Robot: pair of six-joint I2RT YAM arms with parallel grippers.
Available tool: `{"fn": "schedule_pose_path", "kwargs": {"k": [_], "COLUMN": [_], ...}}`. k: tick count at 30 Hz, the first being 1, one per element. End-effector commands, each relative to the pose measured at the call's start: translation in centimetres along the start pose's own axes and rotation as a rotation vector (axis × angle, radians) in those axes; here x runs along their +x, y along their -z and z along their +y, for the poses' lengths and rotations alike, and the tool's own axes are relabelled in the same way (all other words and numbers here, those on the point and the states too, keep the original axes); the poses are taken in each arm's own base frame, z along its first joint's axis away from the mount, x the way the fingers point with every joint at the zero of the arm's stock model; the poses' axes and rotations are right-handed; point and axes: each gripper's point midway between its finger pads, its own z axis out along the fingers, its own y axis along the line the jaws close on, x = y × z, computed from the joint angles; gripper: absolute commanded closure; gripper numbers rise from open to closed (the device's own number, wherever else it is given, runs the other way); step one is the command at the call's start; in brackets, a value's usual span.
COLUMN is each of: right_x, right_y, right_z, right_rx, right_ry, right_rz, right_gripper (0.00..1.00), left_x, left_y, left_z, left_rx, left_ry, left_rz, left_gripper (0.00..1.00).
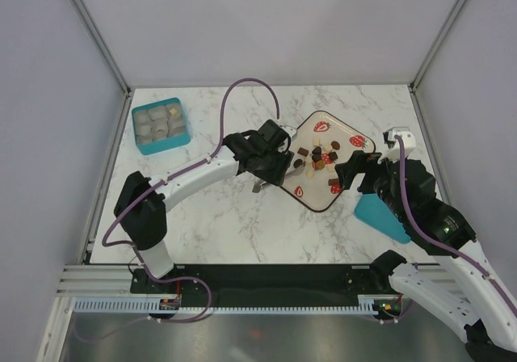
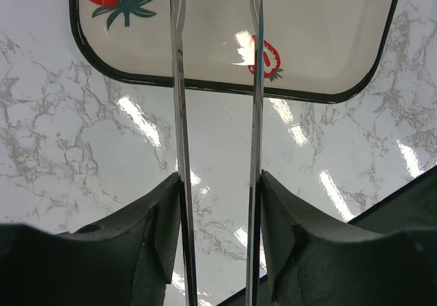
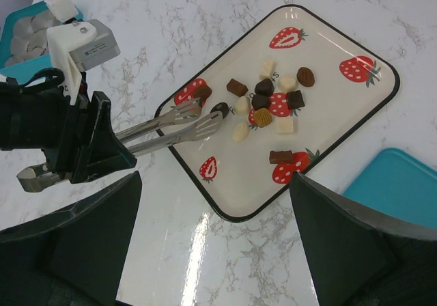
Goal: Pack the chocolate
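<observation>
Several chocolate pieces (image 3: 263, 86), dark, mid brown and pale, lie on a cream tray (image 3: 341, 125) with strawberry prints; in the top view they cluster mid-tray (image 1: 319, 153). My left gripper (image 2: 220, 176) is shut on the metal tongs (image 2: 179, 115). It sits at the tray's left edge (image 1: 271, 162). The tong tips (image 3: 201, 118) reach over the tray, and a dark round piece (image 3: 220, 107) sits right at them; I cannot tell if it is pinched. My right gripper (image 3: 215, 179) is open and empty, above the tray's right edge.
A teal box (image 1: 160, 124) holding pale pieces in cells stands at the back left; it also shows in the right wrist view (image 3: 20, 33). A flat teal lid (image 1: 384, 215) lies right of the tray, partly under the right arm. A purple cable arcs over the table.
</observation>
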Motion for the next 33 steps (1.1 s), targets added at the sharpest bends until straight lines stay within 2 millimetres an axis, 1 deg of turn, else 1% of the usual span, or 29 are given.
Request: {"fn": "schedule_pose_path", "kwargs": {"k": [1,8,11,17,21,24,29,30,32,33], "right_x": [-1.2,-1.2,-1.3,-1.2,-1.3,-1.2,-1.2,-1.2,-1.2,-1.2], "right_y": [0.6,0.7,0.7,0.7,0.6,0.6,0.5,0.6,0.6,0.6], "right_z": [0.0,-0.2,-0.2,-0.3,-0.3,-0.3,-0.1,-0.1,0.0,-0.1], "right_rx": [0.004,0.011,0.012,0.014,0.018,0.017,0.008,0.007,0.002,0.003], "right_ry": [-0.009,-0.005,-0.003,-0.002,0.001,0.000,-0.006,-0.006,-0.011,-0.009], "right_rz": [-0.033,-0.039,-0.041,-0.042,-0.044,-0.042,-0.043,-0.042,-0.045,-0.044], "right_gripper": [0.02,0.02,0.02,0.02,0.02,0.02,0.02,0.02,0.02,0.02], "left_x": [-1.2,-0.5,-0.6,-0.9,-1.0,-1.3,-2.4,-3.2,-3.5,-4.4], "left_y": [-1.3,-3.6,-4.1,-4.1,-3.3,-2.1,0.7,1.4,2.7,3.5], "left_z": [-0.6,-0.2,-0.1,-0.1,-0.1,-0.3,-0.2,-0.3,0.2,0.3], "left_rx": [0.026,0.006,-0.006,-0.007,-0.009,-0.004,-0.013,-0.014,-0.037,-0.043], "left_ry": [-0.042,-0.043,-0.044,-0.046,-0.036,-0.025,-0.001,0.005,0.010,0.014], "left_rz": [-0.044,-0.008,-0.005,-0.010,-0.017,-0.032,-0.060,-0.081,-0.088,-0.108], "left_gripper": [0.46,0.48,0.48,0.52,0.55,0.58,0.59,0.59,0.60,0.60]}}
